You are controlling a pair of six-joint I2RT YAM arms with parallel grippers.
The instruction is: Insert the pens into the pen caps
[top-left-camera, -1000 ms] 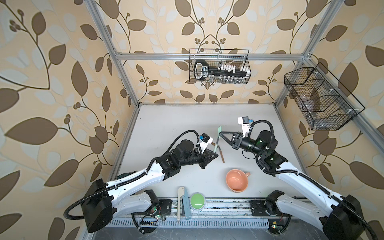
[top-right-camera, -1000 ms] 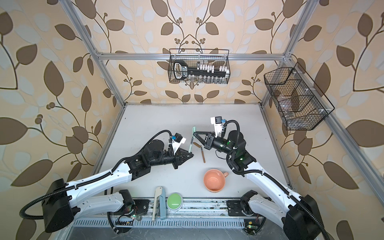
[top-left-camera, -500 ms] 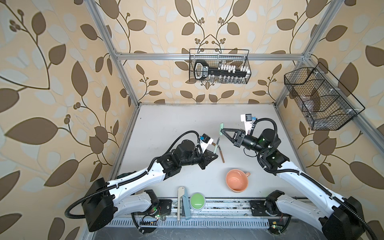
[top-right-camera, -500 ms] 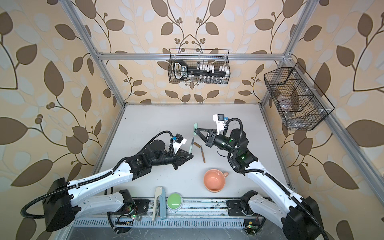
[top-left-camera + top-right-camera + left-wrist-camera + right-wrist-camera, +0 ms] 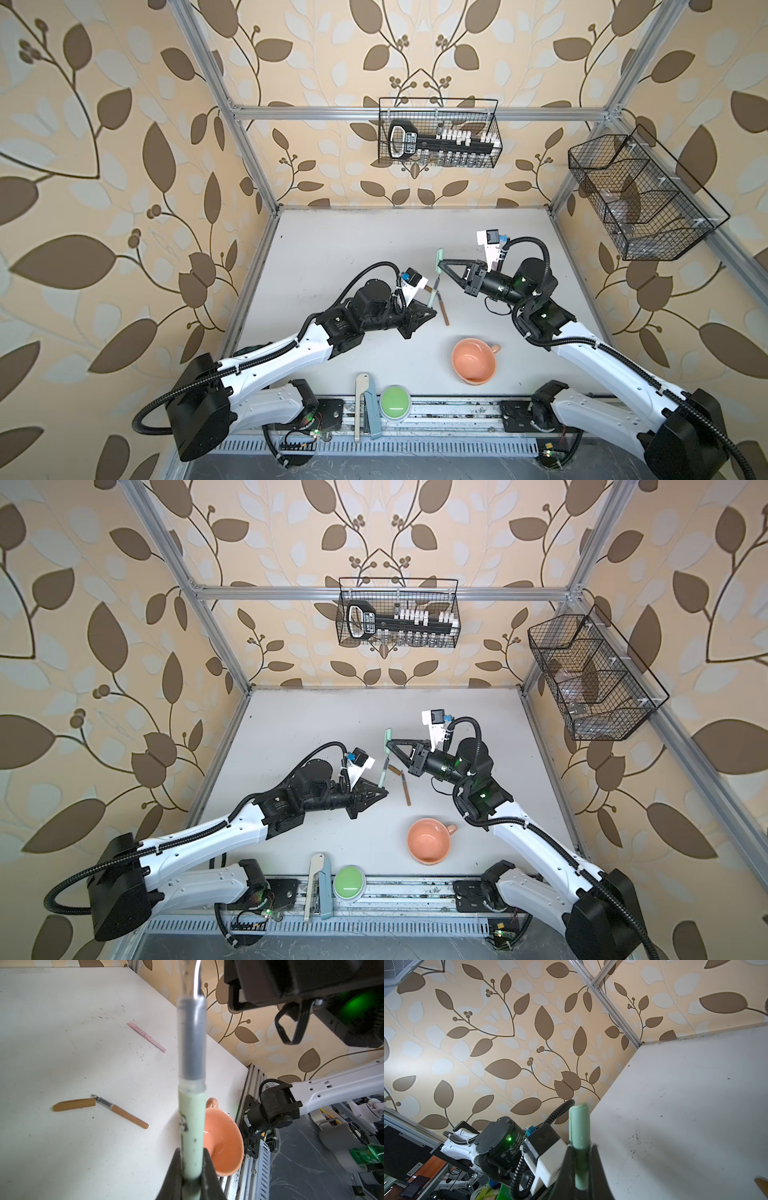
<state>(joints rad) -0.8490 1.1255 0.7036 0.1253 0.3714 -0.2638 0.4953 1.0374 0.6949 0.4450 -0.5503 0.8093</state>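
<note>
Left gripper (image 5: 432,312), raised above the white table (image 5: 353,249) left of centre: fingers clamped on the lower barrel of the pale green pen (image 5: 432,296). In the left wrist view the barrel (image 5: 192,1126) sits between the two dark fingers (image 5: 176,1159), its grey nib section pointing away from the camera.

Pen stands nearly upright in both top views, nib end toward the pale green cap (image 5: 439,259). Nib and cap mouth very near; cannot tell whether they touch.

Right gripper (image 5: 442,264) reaches in from the right: fingers closed on that cap, held crosswise. Right wrist view shows the cap (image 5: 579,1136) pinched at mid-length, rounded end sticking out.

On the table below the pair: tan-brown pen (image 5: 405,789), uncapped, with the tan-brown cap (image 5: 73,1104) just beside its nib, apart. Pale pink pen (image 5: 147,1036) lies farther off, near the table edge.

Orange cup (image 5: 454,359) sits on the table toward the front, right of the tan-brown pen.
</note>
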